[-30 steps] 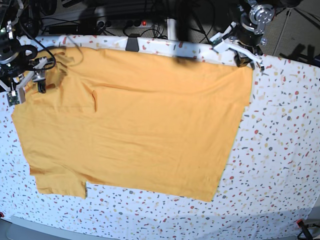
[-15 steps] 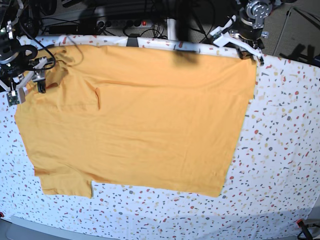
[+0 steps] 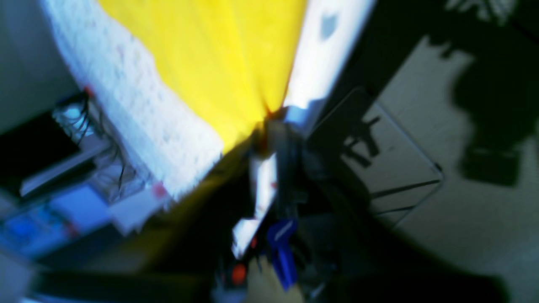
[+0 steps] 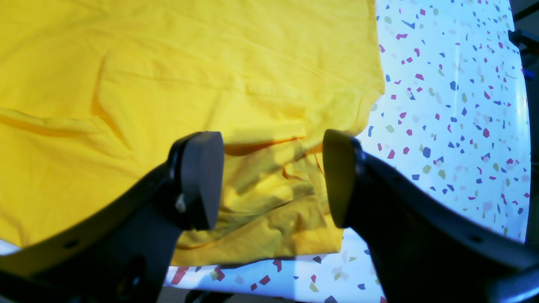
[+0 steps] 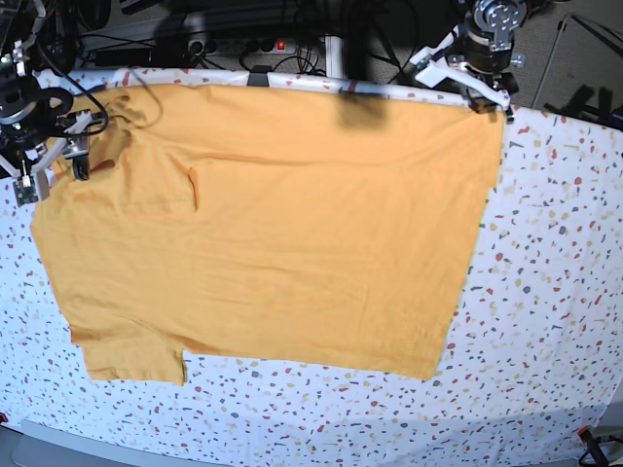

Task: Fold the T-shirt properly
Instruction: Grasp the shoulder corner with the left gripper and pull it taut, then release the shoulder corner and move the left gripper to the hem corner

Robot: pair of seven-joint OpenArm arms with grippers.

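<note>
Compared with the earlier base frames, the T-shirt [image 5: 273,233] has shifted toward the table's far edge on the left end effector's side, its far corner now drawn up to the rim, and its near hem lies slightly higher in view. White speckled table [image 5: 545,321] carries the garment, which is spread nearly flat, covering most of the surface between the two end effectors. Mustard-yellow cloth shows a short crease and one sleeve at the near corner on the right end effector's side. Left end effector [image 5: 484,97] sits at the shirt's far corner; the left wrist view is blurred, with yellow fabric converging to a point at the fingers, so whether it grips cannot be told. Right end effector [image 4: 271,179] hovers with its pads [image 4: 200,185] spread wide, rumpled shirt edge beneath and between them, nothing clamped.
</note>
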